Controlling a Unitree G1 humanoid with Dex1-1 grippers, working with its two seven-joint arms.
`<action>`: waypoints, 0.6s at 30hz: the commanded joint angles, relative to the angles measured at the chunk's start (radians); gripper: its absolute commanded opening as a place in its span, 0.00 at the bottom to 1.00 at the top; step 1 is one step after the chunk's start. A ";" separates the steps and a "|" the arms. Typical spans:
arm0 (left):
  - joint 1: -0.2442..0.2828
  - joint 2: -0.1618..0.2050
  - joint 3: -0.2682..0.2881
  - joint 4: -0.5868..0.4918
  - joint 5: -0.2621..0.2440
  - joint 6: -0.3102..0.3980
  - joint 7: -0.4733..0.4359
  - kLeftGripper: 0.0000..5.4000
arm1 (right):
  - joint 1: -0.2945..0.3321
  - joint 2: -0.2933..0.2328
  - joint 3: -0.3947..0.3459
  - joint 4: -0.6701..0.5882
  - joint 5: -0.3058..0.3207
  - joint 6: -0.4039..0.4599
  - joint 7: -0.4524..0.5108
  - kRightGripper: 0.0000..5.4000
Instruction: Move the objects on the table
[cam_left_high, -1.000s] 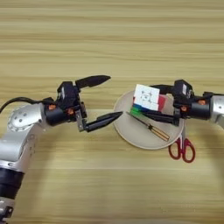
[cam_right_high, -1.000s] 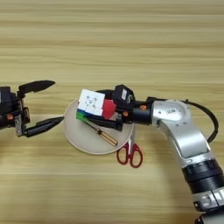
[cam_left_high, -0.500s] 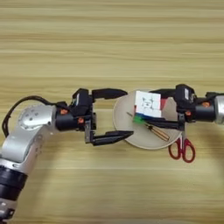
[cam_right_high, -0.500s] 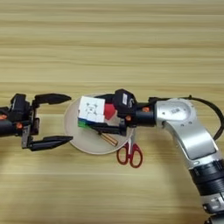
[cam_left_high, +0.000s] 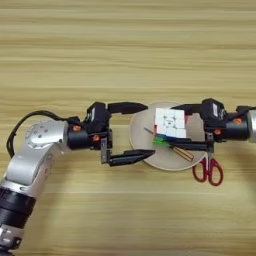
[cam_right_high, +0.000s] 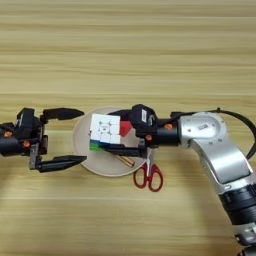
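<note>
The multicoloured 3x3 puzzle cube (cam_left_high: 170, 123) was held over the round beige plate (cam_left_high: 140, 142) on the light wooden table (cam_left_high: 125, 55), clamped by the right gripper (cam_right_high: 112, 130). The left gripper (cam_left_high: 142, 131) was spread wide at the plate's left rim, holding nothing.

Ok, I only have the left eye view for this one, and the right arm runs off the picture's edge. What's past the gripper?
Observer: In the right eye view the right arm shows whole: a silver forearm that bends down toward the lower right corner, with a black cable arching over it.
Operator: And that red sliver beside the puzzle cube's white face?
Observer: It is the puzzle cube's own red side, on the right, between the white face and the body of the right gripper.
</note>
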 joint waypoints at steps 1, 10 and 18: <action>-0.013 -0.004 0.002 0.007 0.015 -0.007 -0.004 1.00 | 0.006 -0.019 -0.011 -0.037 0.024 0.015 0.006 0.61; -0.014 -0.009 0.000 0.010 0.024 -0.007 -0.002 1.00 | 0.013 -0.025 -0.012 -0.075 0.048 0.027 0.007 0.61; -0.011 -0.010 -0.004 0.005 0.024 -0.004 -0.005 1.00 | 0.009 -0.018 0.000 -0.083 0.054 0.032 0.002 0.61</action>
